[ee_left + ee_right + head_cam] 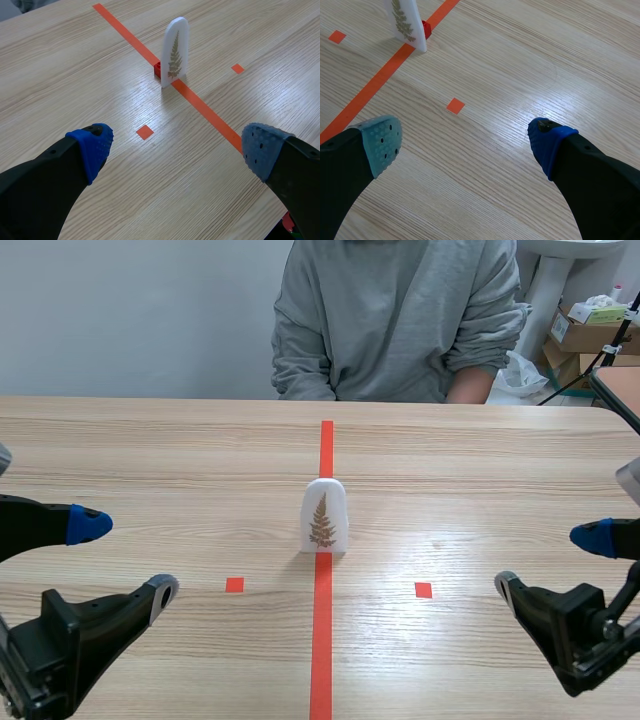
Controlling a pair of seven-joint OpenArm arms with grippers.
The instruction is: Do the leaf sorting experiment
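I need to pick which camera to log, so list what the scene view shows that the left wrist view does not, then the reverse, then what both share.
Only the scene view: a person seated across the table, cardboard boxes behind it, and the right gripper, open. Only the left wrist view: a small red block at the base of the leaf card, on its far side. Both: the white leaf card standing upright on the orange tape line, and the left gripper, open and holding nothing.
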